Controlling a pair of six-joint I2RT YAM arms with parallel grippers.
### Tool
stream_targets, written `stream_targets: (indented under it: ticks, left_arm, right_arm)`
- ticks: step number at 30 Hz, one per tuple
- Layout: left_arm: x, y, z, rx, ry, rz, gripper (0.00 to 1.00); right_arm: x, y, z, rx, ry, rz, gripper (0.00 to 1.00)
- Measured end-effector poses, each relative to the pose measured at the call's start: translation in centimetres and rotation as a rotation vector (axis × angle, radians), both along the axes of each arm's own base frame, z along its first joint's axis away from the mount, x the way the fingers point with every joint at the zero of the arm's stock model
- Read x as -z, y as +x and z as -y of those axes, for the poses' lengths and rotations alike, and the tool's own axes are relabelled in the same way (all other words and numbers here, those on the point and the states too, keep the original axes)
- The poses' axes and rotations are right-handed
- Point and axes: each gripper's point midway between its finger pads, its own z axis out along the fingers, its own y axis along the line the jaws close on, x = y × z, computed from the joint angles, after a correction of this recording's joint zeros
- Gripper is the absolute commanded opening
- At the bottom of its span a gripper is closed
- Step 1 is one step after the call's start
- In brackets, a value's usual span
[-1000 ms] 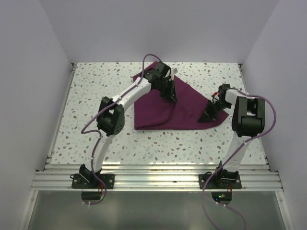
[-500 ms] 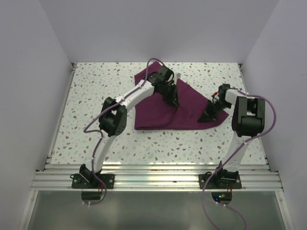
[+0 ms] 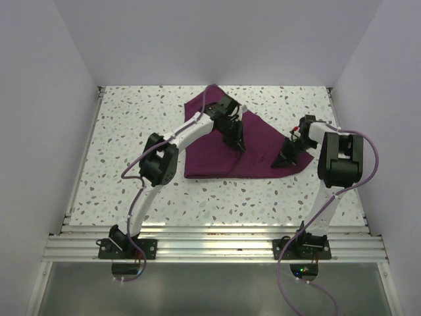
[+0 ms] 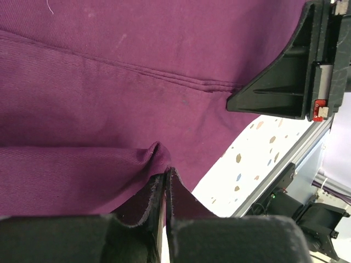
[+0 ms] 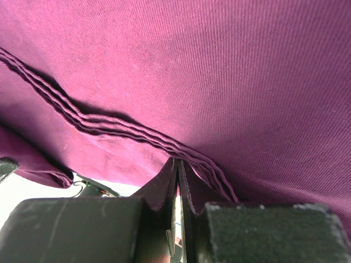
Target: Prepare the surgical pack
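Observation:
The surgical pack shows as a dark magenta-purple cloth [image 3: 214, 155], folded into a rough triangle on the speckled table. My left gripper [image 3: 239, 142] is over the middle of the cloth, and its jaws [image 4: 166, 173] are shut on a small raised pucker of fabric [image 4: 155, 150]. My right gripper [image 3: 284, 158] is at the cloth's right corner, where it [image 5: 180, 162] is shut on the stacked hemmed edges [image 5: 126, 131]. The right gripper's black fingers [image 4: 277, 87] also show in the left wrist view, resting on the cloth [image 4: 109, 82]. Whatever lies under the cloth is hidden.
The speckled white table [image 3: 125, 138] is boxed in by plain walls on the left, back and right. An aluminium rail [image 3: 210, 241] carrying both arm bases runs along the near edge. Purple cables loop off both arms.
My left gripper has come down lower over the cloth. The right arm has stayed in place on the corner.

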Motion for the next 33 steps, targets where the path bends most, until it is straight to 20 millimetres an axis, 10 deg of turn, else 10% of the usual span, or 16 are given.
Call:
stream_targets:
  ticks: [14, 15, 17, 18, 24, 30, 33]
  left_arm:
    - [-0.2, 1.6, -1.5, -0.02, 0.008, 0.037, 0.43]
    - [-0.5, 1.8, -2.3, -0.027, 0.017, 0.048, 0.5]
    - [-1.9, 2.3, -4.0, -0.041, 0.029, 0.088, 0.98]
    - [-2.8, 2.6, -5.0, -0.049, 0.033, 0.11, 0.99]
    - [-8.8, 3.8, -9.0, -0.098, 0.014, 0.243, 1.0]
    - [-9.1, 0.3, -12.0, -0.084, 0.078, 0.271, 0.98]
    - [-8.0, -1.5, -13.5, -0.084, 0.123, 0.259, 0.59]
  right_arm:
    - [0.0, 0.0, 0.0, 0.0, 0.0, 0.0, 0.07]
    - [0.0, 0.0, 0.0, 0.0, 0.0, 0.0, 0.07]
    - [0.0, 0.0, 0.0, 0.0, 0.0, 0.0, 0.07]
    - [0.0, 0.0, 0.0, -0.001, 0.0, 0.0, 0.07]
    - [0.0, 0.0, 0.0, -0.005, -0.002, 0.002, 0.07]
    - [-0.1, 0.0, -0.2, -0.017, -0.011, 0.004, 0.08]
    - [-0.1, 0.1, -0.2, -0.021, -0.013, 0.006, 0.08]
